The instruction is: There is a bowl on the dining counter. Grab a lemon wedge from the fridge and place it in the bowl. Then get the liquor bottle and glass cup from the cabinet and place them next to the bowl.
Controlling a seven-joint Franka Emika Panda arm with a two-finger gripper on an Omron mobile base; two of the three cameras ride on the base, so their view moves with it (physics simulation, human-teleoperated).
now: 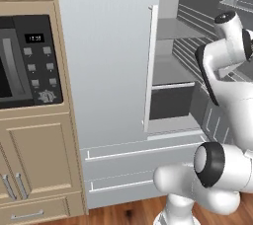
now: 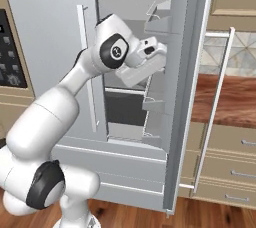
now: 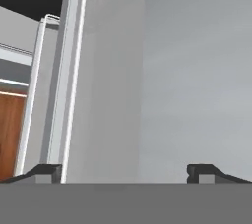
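My gripper [image 3: 125, 171] is open, its two dark fingertips [image 3: 49, 171] spread wide with nothing between them. It faces the grey inner side of the open fridge [image 3: 197, 70] door, with the rims of the door bins [image 3: 69, 70] to the left. In the right base view my hand [image 2: 145, 64] reaches into the open fridge [image 2: 125, 32] at the height of the upper shelves, close to the door bins [image 2: 157, 22]. The lemon wedge, bowl, liquor bottle and glass cup are out of view.
The fridge's right door [image 2: 187, 97] stands swung open; its left door [image 1: 108, 61] is shut. Two freezer drawers [image 1: 133, 152] lie below. A built-in oven panel [image 1: 29, 61] and wooden cabinets [image 1: 39, 160] stand to the left, a wood counter [image 2: 230, 99] with drawers to the right.
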